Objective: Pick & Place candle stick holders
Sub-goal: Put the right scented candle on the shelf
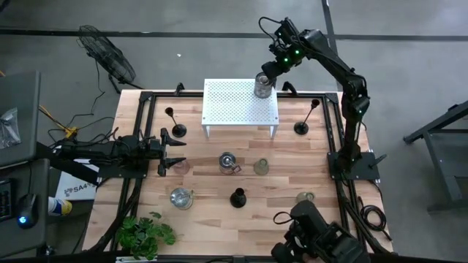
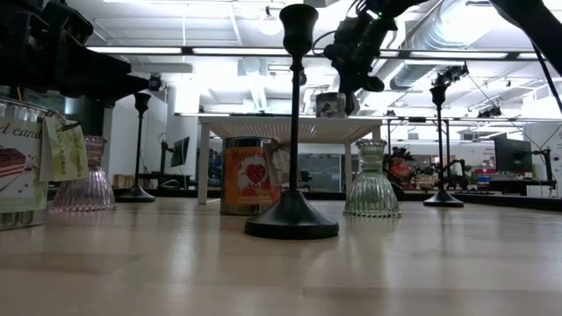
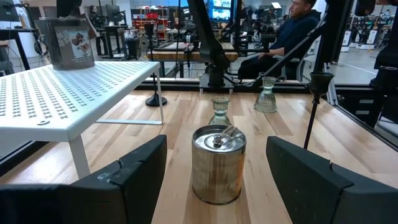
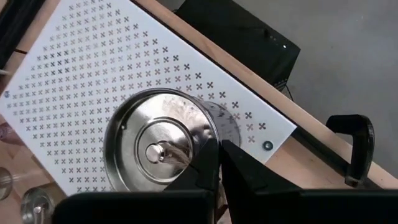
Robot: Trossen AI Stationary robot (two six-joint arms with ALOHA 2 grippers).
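Observation:
A round metal tin holder (image 4: 160,149) stands on the far right corner of the white perforated stand (image 1: 240,102). My right gripper (image 4: 219,148) hangs over the tin's rim, slanting down, shut, with the thin rim pinched between its fingers. My left gripper (image 1: 175,153) waits level at the table's left, open. A second silver tin (image 3: 217,163) stands on the wood ahead of it, with a pink glass cup (image 1: 180,166) close by its near finger. Black stemmed sticks (image 1: 175,126) (image 1: 306,120), a squat black holder (image 1: 238,197) and glass holders (image 1: 261,166) (image 1: 180,197) (image 1: 306,197) stand on the table. My right gripper's shut fingertips (image 4: 211,163) lie over the tin's rim (image 4: 208,134), on the side toward the stand's far right corner. They come from above, slanting down. They pinch the rim. The tin stands upright on the stand.
A leafy plant (image 1: 146,234) sits at the near left corner and a camera mount (image 1: 322,234) at the near right edge. Black rails (image 1: 142,131) frame the table. A person sits beyond the table's right side. Bare wood (image 1: 219,219) lies along the near edge.

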